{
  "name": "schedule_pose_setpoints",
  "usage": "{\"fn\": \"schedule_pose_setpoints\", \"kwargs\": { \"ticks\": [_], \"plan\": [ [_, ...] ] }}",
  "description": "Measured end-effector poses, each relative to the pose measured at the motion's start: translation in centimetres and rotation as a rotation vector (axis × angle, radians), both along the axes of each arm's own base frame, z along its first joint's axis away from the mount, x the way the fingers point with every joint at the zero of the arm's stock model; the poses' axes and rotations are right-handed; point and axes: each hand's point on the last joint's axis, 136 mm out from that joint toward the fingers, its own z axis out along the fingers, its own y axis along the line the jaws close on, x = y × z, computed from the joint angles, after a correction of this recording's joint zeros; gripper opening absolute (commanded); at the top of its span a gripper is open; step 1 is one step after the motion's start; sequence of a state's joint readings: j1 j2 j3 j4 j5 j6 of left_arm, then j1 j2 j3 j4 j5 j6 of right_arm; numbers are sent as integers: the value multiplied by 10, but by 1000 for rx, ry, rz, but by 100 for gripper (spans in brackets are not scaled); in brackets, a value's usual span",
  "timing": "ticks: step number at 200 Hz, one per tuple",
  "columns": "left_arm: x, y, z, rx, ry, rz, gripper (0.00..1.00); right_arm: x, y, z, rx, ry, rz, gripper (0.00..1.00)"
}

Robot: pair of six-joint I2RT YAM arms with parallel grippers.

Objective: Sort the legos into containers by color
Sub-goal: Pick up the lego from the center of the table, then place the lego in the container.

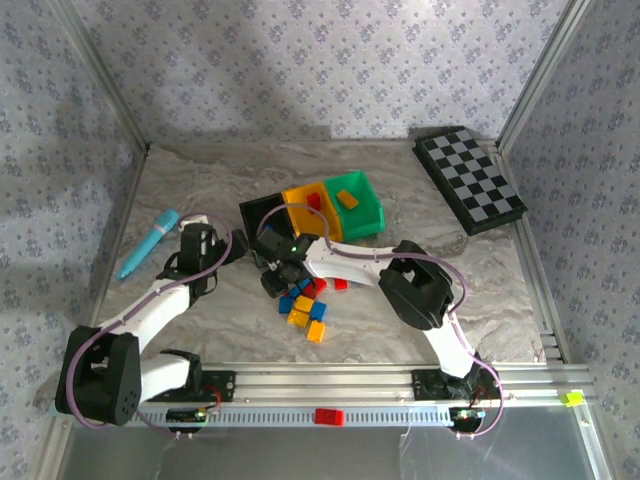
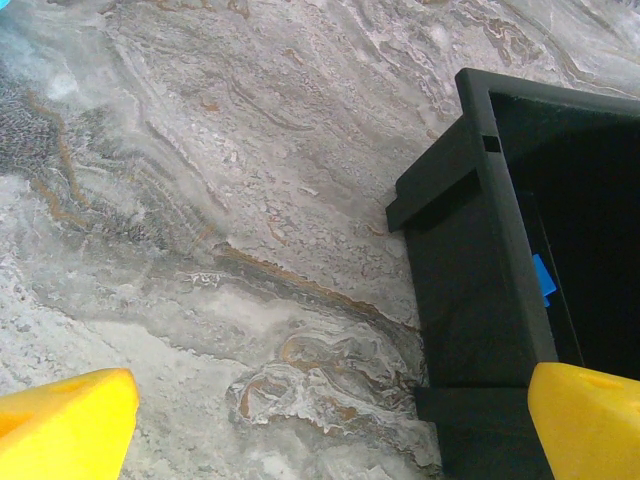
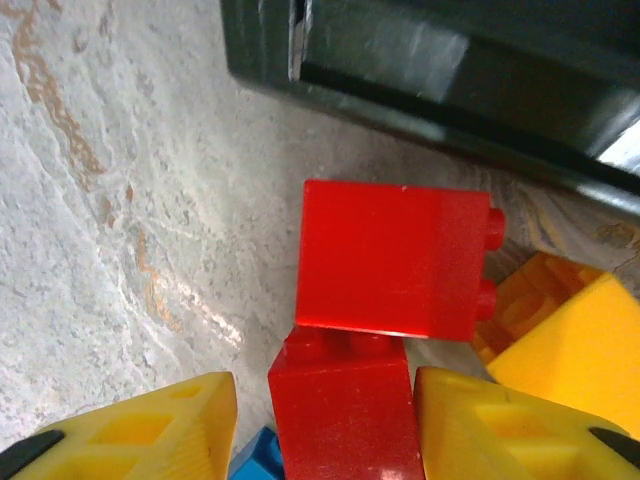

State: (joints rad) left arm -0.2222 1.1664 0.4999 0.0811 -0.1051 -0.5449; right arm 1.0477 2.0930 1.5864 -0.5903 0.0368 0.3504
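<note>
The right tool (image 3: 325,395) is reaching down on the robot's side of the black bin (image 3: 450,70). It is straddling a red brick (image 3: 340,440) in the loose pile (image 1: 305,300) on the surface. One finger is touching this brick while a thin gap is showing at the other, so I cannot tell whether it is gripping yet. A second red brick (image 3: 390,260) is lying right against the first, between it and the black bin. The left tool (image 2: 330,415) is hovering wide open and empty beside the black bin's left wall.

The step in hand looks like picking up a red brick. The next move is calling for a firm squeeze and a straight lift clear of the neighbour. A carry should follow to the yellow bin (image 1: 303,207) adjoining the black bin, where another red brick (image 1: 315,200) is lying.
</note>
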Motion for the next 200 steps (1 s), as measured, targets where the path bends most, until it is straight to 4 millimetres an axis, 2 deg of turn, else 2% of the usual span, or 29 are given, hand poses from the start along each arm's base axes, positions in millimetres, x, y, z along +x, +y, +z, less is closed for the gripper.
{"fn": "schedule_pose_setpoints", "kwargs": {
  "ticks": [23, 62, 90, 109, 139, 163, 180, 200],
  "plan": [
    [0, 0, 0, 0, 0, 0, 100, -6, -1, -3, -20, -2, 11, 39],
    [0, 0, 0, 0, 0, 0, 100, -6, -7, -3, -28, -18, 3, 38],
    [0, 0, 0, 0, 0, 0, 100, 4, -13, 11, 0, -38, -22, 38],
    [0, 0, 0, 0, 0, 0, 100, 24, -19, 36, 53, -80, -64, 38],
    [0, 0, 0, -3, 0, 2, 100, 72, -42, 75, 135, -162, -176, 38],
    [0, 0, 0, -5, 0, 4, 100, 110, -67, 85, 149, -204, -270, 40],
    [0, 0, 0, -6, 0, 3, 100, 131, -83, 89, 145, -225, -322, 52],
    [0, -1, 0, -8, 1, 1, 100, 147, -89, 94, 152, -244, -354, 56]
  ]
}}
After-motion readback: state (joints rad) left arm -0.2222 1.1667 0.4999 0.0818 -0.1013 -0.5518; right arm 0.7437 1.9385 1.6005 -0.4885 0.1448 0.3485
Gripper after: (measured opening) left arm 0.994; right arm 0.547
